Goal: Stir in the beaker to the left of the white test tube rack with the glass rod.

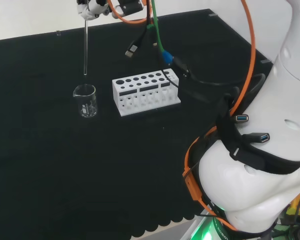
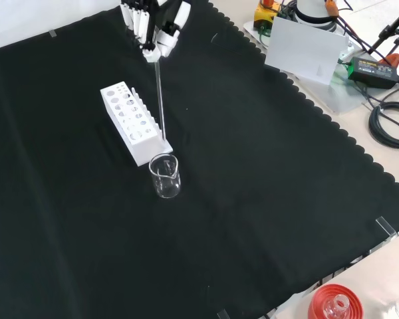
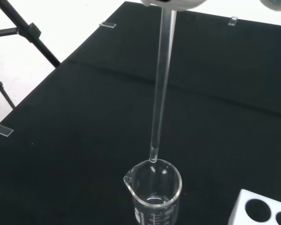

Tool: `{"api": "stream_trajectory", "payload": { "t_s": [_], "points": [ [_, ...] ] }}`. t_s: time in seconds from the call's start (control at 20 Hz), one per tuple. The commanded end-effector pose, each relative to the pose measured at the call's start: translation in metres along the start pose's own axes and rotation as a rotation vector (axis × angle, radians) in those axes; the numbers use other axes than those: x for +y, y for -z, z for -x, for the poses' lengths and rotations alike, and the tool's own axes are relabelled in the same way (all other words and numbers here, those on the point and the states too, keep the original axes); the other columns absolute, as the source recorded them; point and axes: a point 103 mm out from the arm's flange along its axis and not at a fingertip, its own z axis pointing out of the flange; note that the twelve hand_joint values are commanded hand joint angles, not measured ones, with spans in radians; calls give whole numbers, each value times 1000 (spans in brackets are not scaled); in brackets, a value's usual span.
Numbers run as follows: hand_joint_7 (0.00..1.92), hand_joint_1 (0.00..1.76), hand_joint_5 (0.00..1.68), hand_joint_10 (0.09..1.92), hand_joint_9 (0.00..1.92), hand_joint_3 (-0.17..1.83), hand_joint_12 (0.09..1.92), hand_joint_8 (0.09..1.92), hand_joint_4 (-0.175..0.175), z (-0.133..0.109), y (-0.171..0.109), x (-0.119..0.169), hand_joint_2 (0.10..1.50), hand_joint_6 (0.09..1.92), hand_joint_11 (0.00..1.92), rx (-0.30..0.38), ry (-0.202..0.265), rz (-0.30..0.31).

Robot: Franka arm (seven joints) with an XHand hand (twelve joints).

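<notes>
A small clear glass beaker (image 1: pixel 85 100) with a pour spout stands upright on the matte black cloth (image 1: pixel 50 165), just left of the white plastic test tube rack (image 1: pixel 145 91) with round holes in the head view. The long thin clear glass rod (image 1: pixel 85 47) hangs upright, its lower tip just above the beaker's rim. The black and white hand (image 2: pixel 151 25) pinches the rod's top end between curled fingers

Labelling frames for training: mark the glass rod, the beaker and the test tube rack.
glass rod (image 3: pixel 160 89), wrist view, middle of its shaft.
beaker (image 1: pixel 85 101), head view, its side wall.
test tube rack (image 2: pixel 128 110), front view, its holed top face.
</notes>
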Motion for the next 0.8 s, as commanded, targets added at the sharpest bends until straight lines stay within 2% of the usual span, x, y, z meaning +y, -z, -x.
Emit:
{"api": "stream_trajectory", "payload": {
  "t_s": [0.05, 0.4, 0.8],
  "points": [
    [1276, 1312, 1229, 510, 1655, -175, 716, 607, -175, -11, -14, 13, 1078, 592, 1511, 7, 40, -10],
    [1278, 1313, 1231, 507, 1657, -175, 717, 604, -175, -9, -26, 15, 1077, 588, 1513, 20, 56, -2],
    [1280, 1313, 1233, 505, 1659, -175, 718, 600, -175, 0, -39, 21, 1076, 584, 1514, 20, 56, -21]
  ]
}}
